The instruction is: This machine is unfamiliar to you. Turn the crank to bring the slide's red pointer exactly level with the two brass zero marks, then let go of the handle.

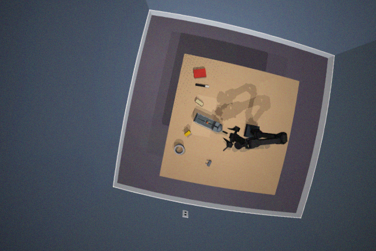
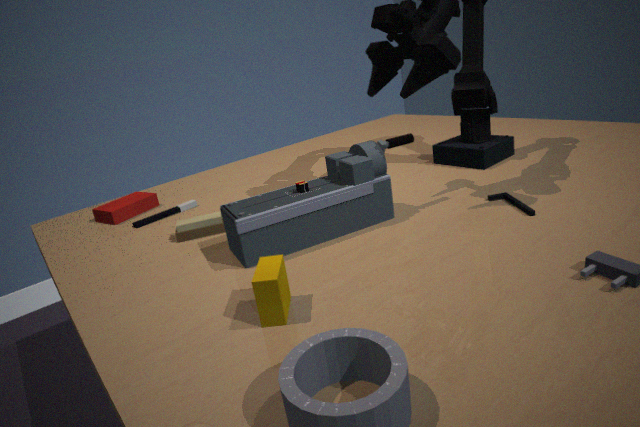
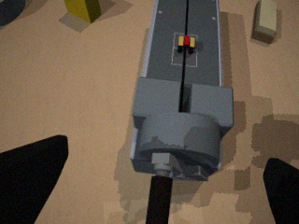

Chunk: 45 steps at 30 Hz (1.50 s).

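Note:
The grey machine stands on the table. Its dark crank handle sticks out at the end nearest the arm. In the wrist view the slide's red pointer sits between the left brass mark and the right brass mark, about level with them; a small offset cannot be told. My gripper is open and empty. It hangs above the crank end, touching nothing, with a finger on each side of the handle in the wrist view.
A yellow block and a grey ring stand beyond one side. A pale block, a marker and a red block lie on the other. A black angled key and a pinned part lie nearby.

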{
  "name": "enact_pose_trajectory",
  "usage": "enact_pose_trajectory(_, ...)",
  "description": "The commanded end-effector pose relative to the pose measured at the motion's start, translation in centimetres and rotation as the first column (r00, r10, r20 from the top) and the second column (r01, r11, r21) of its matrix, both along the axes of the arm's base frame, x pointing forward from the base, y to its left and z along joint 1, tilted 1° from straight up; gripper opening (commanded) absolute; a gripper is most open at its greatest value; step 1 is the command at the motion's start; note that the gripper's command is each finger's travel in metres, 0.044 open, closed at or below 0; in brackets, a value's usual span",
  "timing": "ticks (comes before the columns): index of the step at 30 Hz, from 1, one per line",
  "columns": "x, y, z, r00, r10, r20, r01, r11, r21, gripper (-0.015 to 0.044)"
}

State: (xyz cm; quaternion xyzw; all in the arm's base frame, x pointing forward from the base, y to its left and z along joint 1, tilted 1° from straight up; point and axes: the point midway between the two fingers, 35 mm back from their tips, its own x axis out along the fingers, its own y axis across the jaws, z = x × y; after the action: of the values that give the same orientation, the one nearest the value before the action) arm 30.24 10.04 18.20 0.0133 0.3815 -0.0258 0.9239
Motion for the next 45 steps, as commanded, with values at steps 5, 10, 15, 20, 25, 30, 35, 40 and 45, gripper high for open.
enact_pose_trajectory(5,-0.3,-0.1,-2.2,1.0,-0.011,0.007,0.011,1.0,0.0,0.044)
enact_pose_trajectory(10,-0.4,-0.1,-4.1,1.0,-0.011,0.007,0.011,1.0,0.0,0.044)
enact_pose_trajectory(15,-0.4,-0.1,-4.5,1.0,-0.011,0.007,0.011,1.0,0.0,0.044)
enact_pose_trajectory(20,-0.3,0.0,-5.3,1.0,-0.011,0.007,0.011,1.0,0.0,0.044)
enact_pose_trajectory(25,-0.2,0.0,-6.1,1.0,-0.011,0.007,0.011,1.0,0.0,0.044)
enact_pose_trajectory(30,-0.1,0.0,-6.9,1.0,-0.011,0.007,0.011,1.0,0.0,0.044)
enact_pose_trajectory(35,-0.1,0.0,-7.7,1.0,-0.011,0.007,0.011,1.0,0.0,0.044)
enact_pose_trajectory(40,-0.2,0.0,-8.5,1.0,-0.011,0.007,0.011,1.0,0.0,0.044)
enact_pose_trajectory(45,-0.2,0.0,-9.3,1.0,-0.011,0.007,0.011,1.0,0.0,0.044)
